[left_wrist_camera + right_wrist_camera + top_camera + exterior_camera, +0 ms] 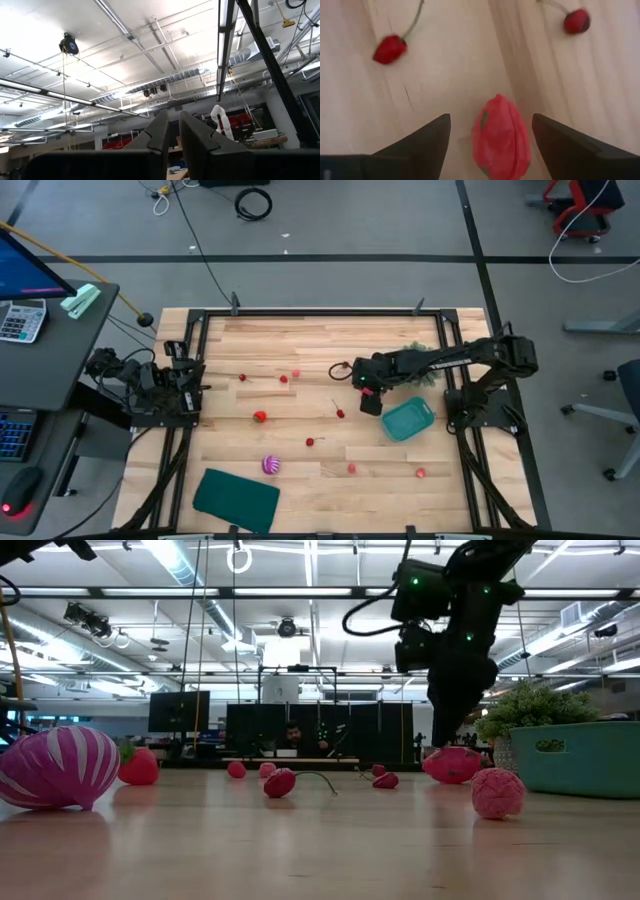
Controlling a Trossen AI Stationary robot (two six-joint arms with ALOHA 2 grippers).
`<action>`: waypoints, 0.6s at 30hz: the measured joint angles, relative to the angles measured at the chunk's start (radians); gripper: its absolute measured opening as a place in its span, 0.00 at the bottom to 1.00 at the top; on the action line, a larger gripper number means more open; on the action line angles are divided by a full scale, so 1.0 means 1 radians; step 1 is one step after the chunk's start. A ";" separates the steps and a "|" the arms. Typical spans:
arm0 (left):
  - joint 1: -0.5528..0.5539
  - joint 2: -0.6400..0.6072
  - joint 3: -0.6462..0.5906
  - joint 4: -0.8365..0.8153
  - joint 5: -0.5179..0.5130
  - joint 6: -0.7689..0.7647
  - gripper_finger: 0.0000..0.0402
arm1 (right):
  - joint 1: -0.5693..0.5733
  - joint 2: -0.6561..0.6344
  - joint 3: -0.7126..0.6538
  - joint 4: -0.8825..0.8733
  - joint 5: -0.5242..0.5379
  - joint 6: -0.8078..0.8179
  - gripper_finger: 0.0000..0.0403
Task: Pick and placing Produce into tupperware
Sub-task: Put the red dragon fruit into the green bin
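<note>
We see the right gripper (491, 131) spread wide over a red fruit (501, 137) lying on the tabletop (300, 480), just beside the teal tupperware (408, 419). The left gripper (171, 131) waits nearly closed, empty, at the table's left edge.

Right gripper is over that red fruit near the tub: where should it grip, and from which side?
Straight down from above. The glossy red elongated fruit lies flat on the wooden table, between the open right gripper fingers; close across its narrow middle, where the sides look nearly parallel.
</note>
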State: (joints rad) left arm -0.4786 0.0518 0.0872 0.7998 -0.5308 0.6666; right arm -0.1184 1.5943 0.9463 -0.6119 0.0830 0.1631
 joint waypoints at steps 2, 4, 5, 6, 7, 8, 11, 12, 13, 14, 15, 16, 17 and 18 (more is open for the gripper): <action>0.000 0.000 0.000 0.000 0.000 0.000 0.12 | 0.000 0.017 0.000 -0.023 0.000 0.000 0.72; 0.000 0.000 0.000 0.000 0.000 0.000 0.12 | -0.002 0.032 0.000 -0.047 0.000 0.000 0.72; 0.000 0.000 0.000 0.000 0.000 0.000 0.12 | -0.002 0.039 0.000 -0.055 0.001 0.003 0.72; 0.000 0.000 0.000 0.000 0.000 0.000 0.12 | -0.004 0.045 -0.002 -0.057 0.000 0.010 0.72; 0.000 0.000 0.000 0.000 0.000 0.000 0.12 | -0.006 0.051 -0.005 -0.057 0.000 0.016 0.72; 0.000 0.000 0.000 -0.001 0.000 0.000 0.12 | -0.008 0.057 -0.007 -0.057 0.000 0.018 0.72; 0.000 0.000 0.000 -0.001 0.000 0.000 0.12 | -0.015 0.081 -0.007 -0.056 0.001 0.020 0.72; 0.000 0.000 0.000 -0.001 0.000 0.000 0.12 | -0.019 0.088 -0.007 -0.056 0.001 0.020 0.72; 0.000 0.000 0.000 -0.001 0.000 0.000 0.11 | -0.021 0.096 -0.007 -0.055 0.000 0.023 0.72; 0.000 0.000 0.000 -0.001 0.000 0.000 0.11 | -0.025 0.104 -0.007 -0.055 0.000 0.029 0.72; 0.000 0.000 0.000 0.000 0.000 0.000 0.11 | -0.029 0.112 -0.007 -0.055 0.000 0.041 0.72; 0.000 0.000 0.000 0.000 0.000 0.000 0.11 | -0.033 0.119 -0.008 -0.055 0.000 0.052 0.72; 0.000 0.000 0.000 -0.001 0.000 0.000 0.11 | -0.037 0.126 -0.008 -0.055 0.001 0.062 0.72; 0.000 0.000 0.000 0.000 0.000 -0.001 0.11 | -0.039 0.131 -0.008 -0.054 -0.003 0.068 0.72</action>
State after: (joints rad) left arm -0.4786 0.0517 0.0872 0.7994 -0.5308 0.6659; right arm -0.1579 1.7249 0.9386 -0.6662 0.0801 0.2314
